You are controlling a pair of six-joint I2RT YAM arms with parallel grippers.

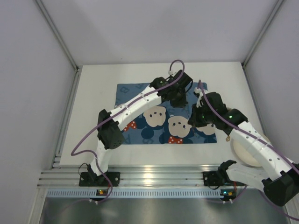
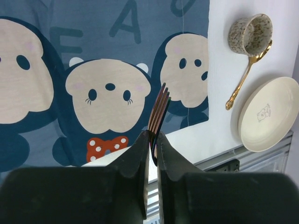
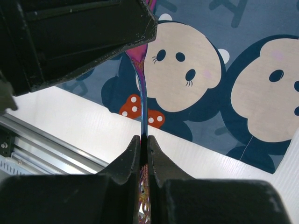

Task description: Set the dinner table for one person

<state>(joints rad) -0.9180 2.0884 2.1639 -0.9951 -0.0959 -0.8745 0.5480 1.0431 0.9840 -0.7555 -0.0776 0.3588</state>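
Note:
An iridescent metal fork [image 2: 159,109] hangs in the air above the blue cartoon-print placemat [image 1: 140,133] on the white dinner table [image 1: 98,93]. My left gripper [image 2: 152,136] is shut on the fork just below its tines, which stick out past the fingertips. My right gripper [image 3: 144,138] is shut on the fork's thin handle [image 3: 144,105], edge-on between the pads. In the top view the left gripper [image 1: 180,93] and the right gripper [image 1: 196,114] meet over the mat's right half, and the fork between them is hidden.
On bare table right of the mat are a speckled cup [image 2: 250,33] standing upright, a gold spoon [image 2: 243,79] and a cream plate [image 2: 268,114]. The plate [image 1: 245,151] lies under my right arm. An aluminium rail [image 3: 42,140] runs along the near edge.

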